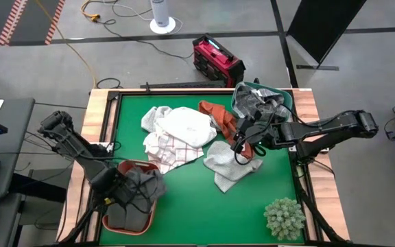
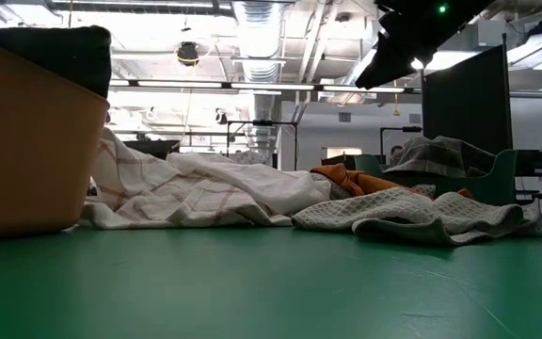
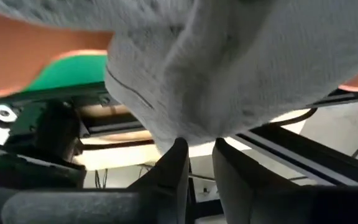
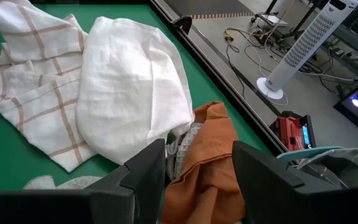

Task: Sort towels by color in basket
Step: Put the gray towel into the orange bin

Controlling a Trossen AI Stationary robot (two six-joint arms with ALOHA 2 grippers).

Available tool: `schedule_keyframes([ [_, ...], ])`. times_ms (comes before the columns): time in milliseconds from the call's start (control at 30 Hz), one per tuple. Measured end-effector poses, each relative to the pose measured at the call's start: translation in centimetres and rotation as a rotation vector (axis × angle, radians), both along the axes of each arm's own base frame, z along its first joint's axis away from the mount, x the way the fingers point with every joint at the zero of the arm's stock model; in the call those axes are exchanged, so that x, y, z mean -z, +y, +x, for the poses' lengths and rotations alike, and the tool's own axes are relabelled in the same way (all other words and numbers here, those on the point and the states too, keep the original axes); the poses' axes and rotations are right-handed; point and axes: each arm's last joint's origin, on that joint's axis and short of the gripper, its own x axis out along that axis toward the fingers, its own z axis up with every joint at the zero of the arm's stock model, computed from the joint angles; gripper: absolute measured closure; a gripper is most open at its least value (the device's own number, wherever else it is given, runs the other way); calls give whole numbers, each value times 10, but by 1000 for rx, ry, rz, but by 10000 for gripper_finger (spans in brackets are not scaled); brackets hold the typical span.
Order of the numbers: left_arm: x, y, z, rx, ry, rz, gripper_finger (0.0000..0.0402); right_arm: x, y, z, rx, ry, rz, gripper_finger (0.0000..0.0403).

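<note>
Grey cloth, the plain grey towel [image 1: 141, 186], hangs over the rim of the terracotta basket [image 1: 105, 221] at the near left corner of the green desk [image 1: 197, 209]. The left gripper [image 1: 108, 184] sits just beside this basket; in its wrist view the fingers [image 3: 174, 163] stand narrow, a slim gap between them, the grey cloth right at their tips, and whether they pinch a fold cannot be told. Risk: if they part while the cloth lies on the rim, it may slide out onto the desk; if a fold is caught, lifting could drag the towel back out.

The right gripper [image 1: 244, 143] hovers over the rust-orange towel [image 1: 218, 116] with its fingers [image 4: 145, 169] half open and nothing held. Risk: the orange cloth lies touching the white towel [image 1: 187, 125] and a pale grey towel [image 1: 228, 161], so closing there could gather two colours at once.

Count, as visible:
- Baskets, two: the terracotta one, and a green basket [image 1: 286, 99] at the far right with a grey checked towel [image 1: 256, 103] in it.
- Towels loose on the desk, four: white, white checked towel [image 1: 163, 147], rust-orange, pale grey.
- Towels in baskets, at least two; any lying beneath are hidden.
- Spiky plant ball [image 1: 284, 217], one, near right corner.
</note>
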Motion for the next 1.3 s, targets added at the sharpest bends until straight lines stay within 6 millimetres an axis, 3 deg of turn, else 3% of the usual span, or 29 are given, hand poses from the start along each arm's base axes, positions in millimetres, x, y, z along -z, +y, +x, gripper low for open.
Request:
schedule_keyframes([
  [233,0,-8,-8,-52,15,37,258,0,0,0,1,-1,1,186],
  [467,1,-14,-17,27,-55,95,185,0,0,0,1,-1,1,186],
  [633,3,-16,-18,87,-140,172,178,0,0,0,1,-1,1,186],
  [900,25,-34,-11,324,-97,215,179,0,0,0,1,-2,1,186],
  [1033,38,-40,-5,415,-59,242,218,0,0,0,1,-2,1,186],
  [1233,47,-45,-1,470,-28,259,368,0,0,0,1,-2,1,186],
  [1300,46,-44,-2,460,-34,259,389,0,0,0,1,-3,1,186],
])
